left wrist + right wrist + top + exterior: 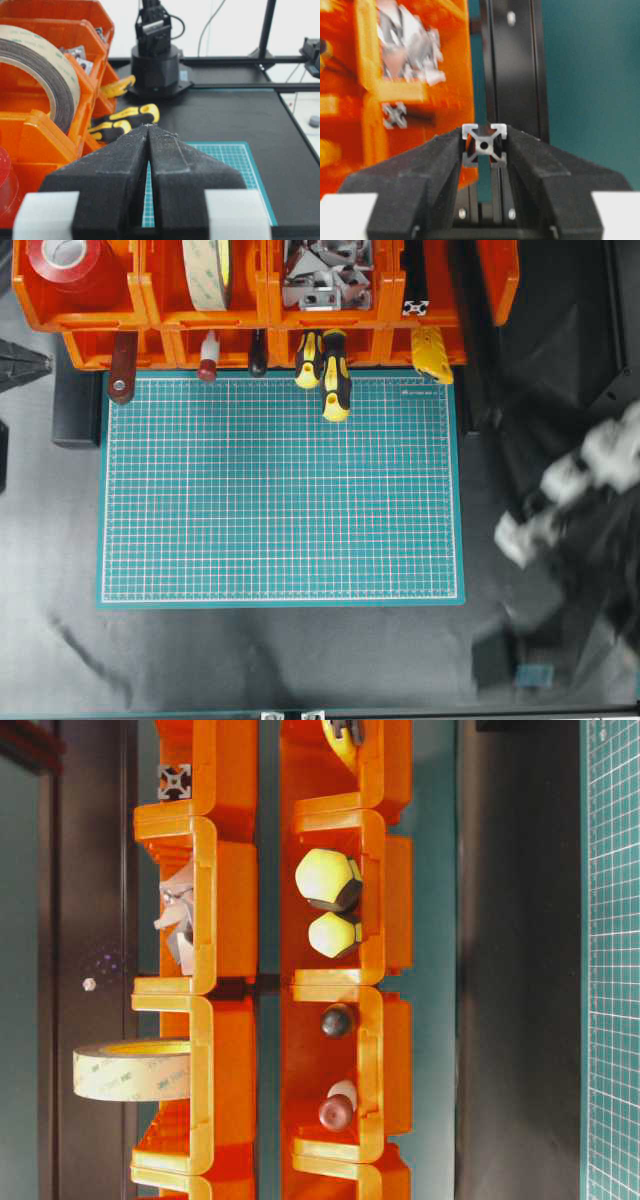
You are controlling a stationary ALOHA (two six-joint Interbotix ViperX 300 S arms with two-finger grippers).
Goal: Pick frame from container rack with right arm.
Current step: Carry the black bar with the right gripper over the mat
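A frame (484, 145) is being gripped endwise by the right hand (484, 150) beside the rack (365, 90); the lift is judged underway; carrying clear is called for next.

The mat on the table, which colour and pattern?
Green mat with white grid; overhead view.
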